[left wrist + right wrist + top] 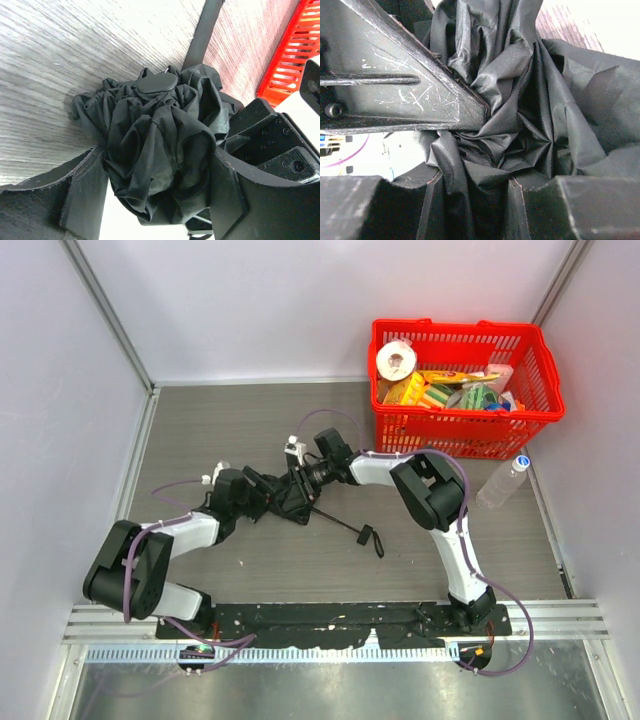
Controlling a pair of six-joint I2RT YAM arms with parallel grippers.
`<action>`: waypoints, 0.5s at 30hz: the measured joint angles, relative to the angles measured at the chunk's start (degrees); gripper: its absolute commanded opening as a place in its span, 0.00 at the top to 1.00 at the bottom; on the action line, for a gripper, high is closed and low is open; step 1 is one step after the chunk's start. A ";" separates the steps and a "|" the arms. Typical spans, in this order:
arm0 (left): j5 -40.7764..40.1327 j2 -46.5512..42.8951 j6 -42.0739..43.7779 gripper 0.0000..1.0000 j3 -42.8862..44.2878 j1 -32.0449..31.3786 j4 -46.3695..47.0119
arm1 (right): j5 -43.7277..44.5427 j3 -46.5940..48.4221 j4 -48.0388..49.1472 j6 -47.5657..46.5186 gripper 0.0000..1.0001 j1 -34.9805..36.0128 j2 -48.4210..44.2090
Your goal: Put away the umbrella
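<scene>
The black umbrella (288,498) lies bunched up in the middle of the table (230,420), between the two grippers. Its thin stick runs off to the right with the handle (372,540) at the end, well apart from the red basket (450,437). The right gripper (480,150) is closed on a bunch of the cloth, and the left gripper (157,192) has a finger touching each side of the cloth ball, but I cannot tell if it squeezes.
</scene>
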 measured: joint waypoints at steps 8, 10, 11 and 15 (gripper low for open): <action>0.85 2.03 -1.70 0.94 2.12 -0.22 0.94 | 3.78 3.72 -8.83 -4.02 0.99 0.13 -0.04; 1.01 2.16 -1.49 1.00 2.99 -0.20 0.24 | 5.42 5.09 -11.47 -5.27 0.96 0.13 -0.04; 0.96 2.14 -1.20 1.00 3.50 -0.17 -0.33 | 5.86 5.53 -12.48 -5.38 0.87 0.04 -0.09; 1.44 2.69 -1.20 1.00 4.57 -0.13 -1.64 | 9.40 6.51 -15.72 -5.42 0.34 0.39 -0.87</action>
